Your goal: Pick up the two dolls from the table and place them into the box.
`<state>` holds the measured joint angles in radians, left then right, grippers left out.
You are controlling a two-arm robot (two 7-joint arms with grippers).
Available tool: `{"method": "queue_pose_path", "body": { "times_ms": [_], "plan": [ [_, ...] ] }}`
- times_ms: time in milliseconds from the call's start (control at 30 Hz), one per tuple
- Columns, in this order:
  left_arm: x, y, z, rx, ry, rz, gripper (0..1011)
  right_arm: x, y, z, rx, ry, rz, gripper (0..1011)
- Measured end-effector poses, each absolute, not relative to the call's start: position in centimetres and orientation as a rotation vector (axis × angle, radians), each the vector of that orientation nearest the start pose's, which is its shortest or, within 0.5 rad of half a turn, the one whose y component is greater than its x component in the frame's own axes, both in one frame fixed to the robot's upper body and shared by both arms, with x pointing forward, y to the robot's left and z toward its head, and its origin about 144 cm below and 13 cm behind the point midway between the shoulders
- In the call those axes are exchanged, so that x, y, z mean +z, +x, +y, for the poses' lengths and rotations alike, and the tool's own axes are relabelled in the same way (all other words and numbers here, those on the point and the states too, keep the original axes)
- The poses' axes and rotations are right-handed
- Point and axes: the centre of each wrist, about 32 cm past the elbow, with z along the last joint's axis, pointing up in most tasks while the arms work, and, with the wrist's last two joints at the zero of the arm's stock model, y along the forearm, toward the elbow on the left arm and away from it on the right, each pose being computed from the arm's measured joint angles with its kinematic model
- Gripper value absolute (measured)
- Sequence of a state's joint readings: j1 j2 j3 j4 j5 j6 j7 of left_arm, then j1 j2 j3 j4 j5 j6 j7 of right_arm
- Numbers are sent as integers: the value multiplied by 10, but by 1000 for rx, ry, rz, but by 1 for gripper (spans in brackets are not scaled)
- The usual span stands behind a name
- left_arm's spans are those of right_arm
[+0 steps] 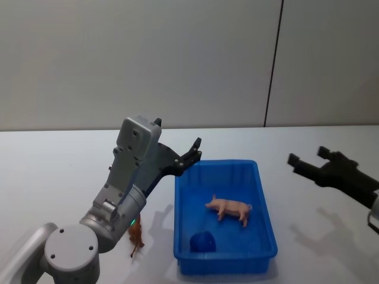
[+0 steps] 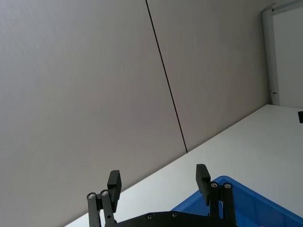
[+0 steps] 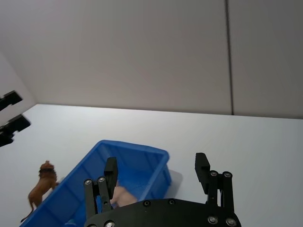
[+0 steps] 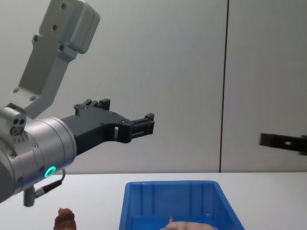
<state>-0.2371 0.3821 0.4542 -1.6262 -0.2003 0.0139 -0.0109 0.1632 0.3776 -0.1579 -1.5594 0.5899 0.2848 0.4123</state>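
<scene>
Inside the blue box [image 1: 267, 219] lies the pink doll [image 1: 230, 208]; the brown doll [image 1: 137, 238] stands on the table [image 1: 53, 177] just left of it. We hold our left hand [image 1: 195, 151] above the box's far left corner, right hand [image 1: 308, 157] off right, both with fingers apart.

The box [image 1: 219, 170] is seen as smooth bright blue plastic with a slight gloss, ribbed along its inner walls. The table [image 1: 59, 171] is shown as a plain white matt surface. A smooth, faintly shiny skin is seen on the pink doll [image 1: 230, 207] at the box's centre, and a duller, rougher finish on the brown doll [image 1: 137, 235] at lower left. The left arm's housing [image 1: 137, 139] is finished in satin grey, while the left gripper [image 2: 158, 179] and right gripper [image 3: 156, 164] are finished in matt black with bright metal screws.
</scene>
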Motion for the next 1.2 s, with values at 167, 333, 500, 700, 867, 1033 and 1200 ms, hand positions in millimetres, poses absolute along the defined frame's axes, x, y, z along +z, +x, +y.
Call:
{"method": "queue_pose_path", "body": {
  "times_ms": [167, 333, 500, 700, 867, 1033, 1200],
  "plan": [
    [1204, 492, 198, 1124, 61, -268, 1001, 1191, 492, -300, -1055, 71, 301, 1003],
    [1205, 492, 198, 1124, 62, -267, 1001, 1188, 485, -309, -1141, 101, 326, 1003],
    [1207, 490, 199, 1129, 69, -248, 1001, 1185, 479, -316, -1213, 124, 347, 1003],
    [1211, 483, 203, 1146, 94, -204, 1001, 1181, 472, -326, -1304, 153, 375, 1003],
    [1214, 476, 207, 1167, 126, -158, 1001, 1179, 467, -333, -1360, 171, 396, 1003],
    [1216, 467, 212, 1189, 165, -112, 1001, 1177, 464, -336, -1391, 181, 408, 1003],
    [1217, 457, 217, 1218, 222, -48, 1001, 1176, 462, -339, -1416, 188, 417, 1003]
  ]
}}
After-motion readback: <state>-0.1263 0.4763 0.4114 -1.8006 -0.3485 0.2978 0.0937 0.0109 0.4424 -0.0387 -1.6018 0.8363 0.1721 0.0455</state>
